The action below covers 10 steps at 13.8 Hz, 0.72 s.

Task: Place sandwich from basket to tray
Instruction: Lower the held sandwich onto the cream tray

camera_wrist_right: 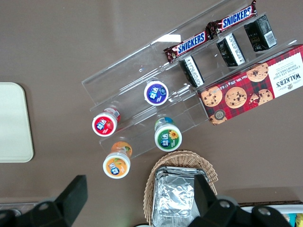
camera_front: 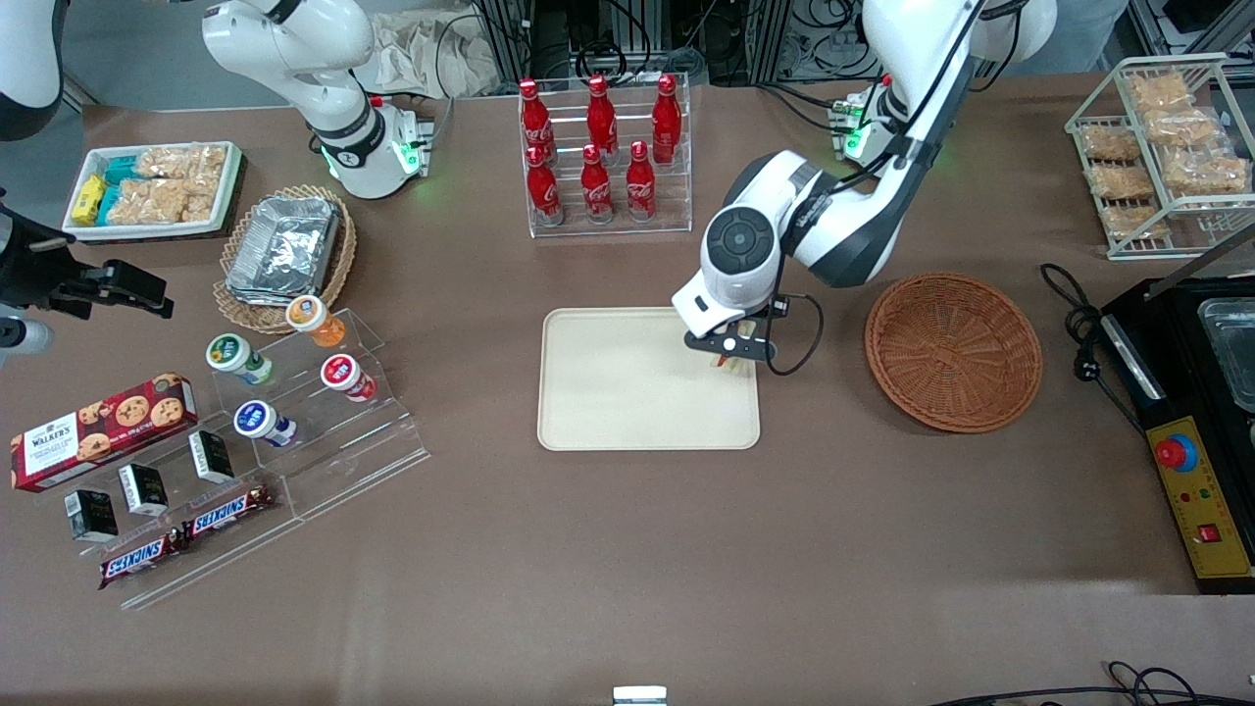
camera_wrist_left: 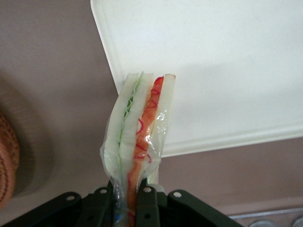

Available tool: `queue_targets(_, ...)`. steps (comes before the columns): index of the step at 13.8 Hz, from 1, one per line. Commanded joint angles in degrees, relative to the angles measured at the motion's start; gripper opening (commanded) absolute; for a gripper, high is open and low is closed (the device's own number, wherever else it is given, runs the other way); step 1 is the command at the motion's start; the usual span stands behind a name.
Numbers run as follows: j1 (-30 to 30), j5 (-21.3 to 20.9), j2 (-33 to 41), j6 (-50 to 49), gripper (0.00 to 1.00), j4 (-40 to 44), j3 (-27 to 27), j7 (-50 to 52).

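Observation:
My gripper [camera_front: 730, 358] hangs over the tray's edge on the basket's side, shut on the sandwich [camera_wrist_left: 139, 127]. The sandwich is a plastic-wrapped wedge of white bread with green, orange and red filling along its cut edge. It is held upright between the black fingers [camera_wrist_left: 150, 205], above the rim of the cream tray [camera_wrist_left: 227, 56]. In the front view only a sliver of the sandwich [camera_front: 727, 359] shows under the hand. The cream tray [camera_front: 608, 392] has nothing lying on it. The reddish-brown wicker basket [camera_front: 953, 351] stands beside the tray toward the working arm's end, with nothing in it.
A clear rack of red cola bottles [camera_front: 600, 147] stands farther from the front camera than the tray. A tan basket with foil containers [camera_front: 284, 255], yogurt cups, snack bars and a cookie box [camera_front: 103, 429] lie toward the parked arm's end. A black appliance [camera_front: 1191, 392] sits past the basket.

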<state>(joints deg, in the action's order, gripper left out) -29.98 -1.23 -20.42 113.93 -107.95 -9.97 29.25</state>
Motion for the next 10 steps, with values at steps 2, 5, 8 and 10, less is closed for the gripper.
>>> queue_targets(2, -0.8, -0.9, -3.8, 4.3, 0.0, 0.8, 0.3, 7.5)
queue_targets(5, -1.0, -0.8, -5.4, 6.4, 0.0, 0.8, 0.4, 11.9)
queue_targets(8, -1.0, -0.9, -6.4, 8.1, 0.0, 0.6, 0.4, 13.8)
queue_targets(10, -1.0, -0.9, -7.2, 8.9, 0.0, 0.5, 0.5, 13.8)
